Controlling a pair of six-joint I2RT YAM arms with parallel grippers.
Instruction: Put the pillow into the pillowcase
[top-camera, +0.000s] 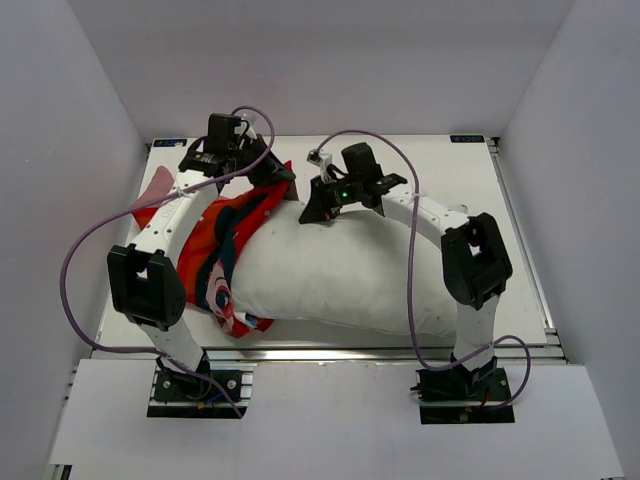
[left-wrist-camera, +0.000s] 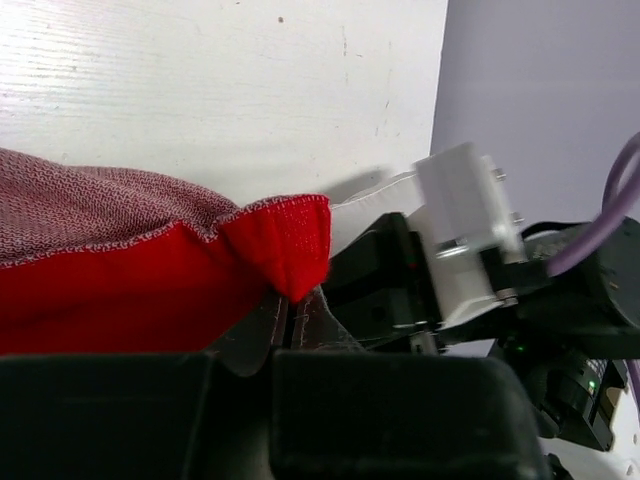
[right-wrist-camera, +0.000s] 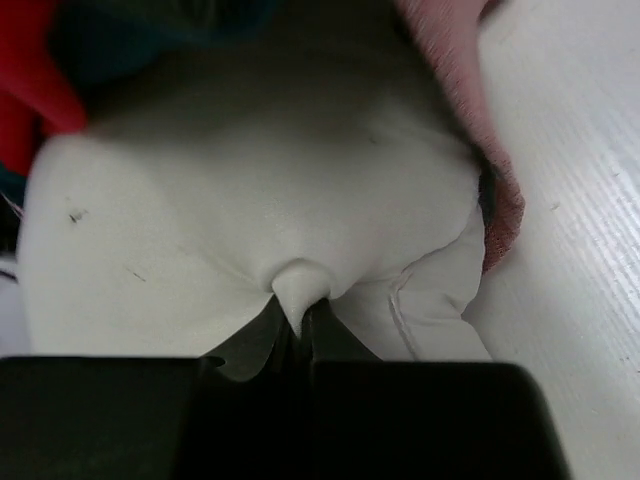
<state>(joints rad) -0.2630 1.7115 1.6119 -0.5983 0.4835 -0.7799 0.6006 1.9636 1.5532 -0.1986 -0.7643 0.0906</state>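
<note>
The right gripper (right-wrist-camera: 298, 335) is clamped on a pinch of the plump white rectangular pillow (top-camera: 340, 280) and the left gripper (left-wrist-camera: 290, 320) on the hem of the limp red cartoon-print pillowcase (top-camera: 215, 240). Only the pillow end beyond the right fingertips is covered, so most of the sleeving remains to be done.

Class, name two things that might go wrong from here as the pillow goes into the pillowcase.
1. The right fingers pinch only a small tuft of the pillow, so it may slip free when pushed.
2. The left fingers hold just the pillowcase hem corner; the opening may sag or pull loose.
</note>
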